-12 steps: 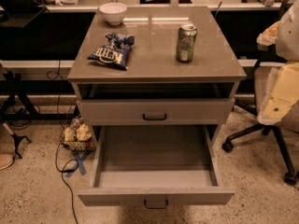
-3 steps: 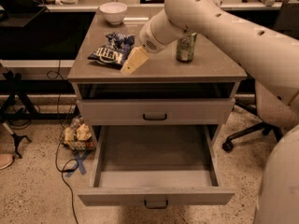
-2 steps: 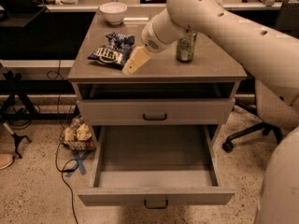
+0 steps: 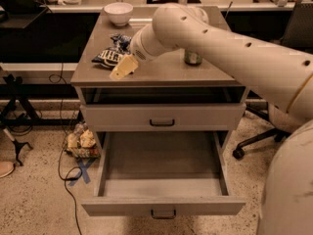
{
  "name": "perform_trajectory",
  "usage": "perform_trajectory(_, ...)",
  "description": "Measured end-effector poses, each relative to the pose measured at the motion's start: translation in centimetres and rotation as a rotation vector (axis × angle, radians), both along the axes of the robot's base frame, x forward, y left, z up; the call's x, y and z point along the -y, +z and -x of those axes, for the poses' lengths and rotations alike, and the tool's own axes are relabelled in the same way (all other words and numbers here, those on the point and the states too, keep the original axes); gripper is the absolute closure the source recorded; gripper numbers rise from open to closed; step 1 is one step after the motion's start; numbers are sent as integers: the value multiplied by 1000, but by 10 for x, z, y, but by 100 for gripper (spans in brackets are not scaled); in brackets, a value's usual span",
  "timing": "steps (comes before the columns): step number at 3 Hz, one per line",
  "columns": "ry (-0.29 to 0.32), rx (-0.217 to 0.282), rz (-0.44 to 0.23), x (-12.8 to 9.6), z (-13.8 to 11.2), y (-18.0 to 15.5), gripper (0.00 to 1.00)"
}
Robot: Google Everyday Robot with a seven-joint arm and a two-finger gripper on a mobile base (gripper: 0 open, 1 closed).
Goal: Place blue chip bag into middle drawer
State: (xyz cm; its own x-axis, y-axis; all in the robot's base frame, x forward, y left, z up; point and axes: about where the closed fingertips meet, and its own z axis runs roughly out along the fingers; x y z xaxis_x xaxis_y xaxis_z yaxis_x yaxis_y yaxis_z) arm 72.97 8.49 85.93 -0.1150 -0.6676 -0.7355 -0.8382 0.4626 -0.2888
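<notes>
Your gripper (image 4: 124, 67) now sits closer, at 4 o'clock of the chip bag (image 4: 110, 56), open or shut you can't tell; grasp comes next, drawer (image 4: 161, 163) ready.

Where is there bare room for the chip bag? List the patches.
The open drawer is bare between its side walls. The tabletop's front right, before the can, is free. Left is crowded: bowl, chip bag, hand at the bag.
</notes>
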Motion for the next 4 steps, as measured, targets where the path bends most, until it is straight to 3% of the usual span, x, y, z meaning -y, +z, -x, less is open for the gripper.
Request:
perform_trajectory(1, -34, 28, -31, -24, -12, -7, 0)
perform_trajectory(2, -75, 65, -57, -36, -24, -6, 16)
perform_trajectory(3, -122, 109, -77, -34, -35, 4, 40)
perform_trajectory(4, -142, 123, -91, -32, -44, 7, 63)
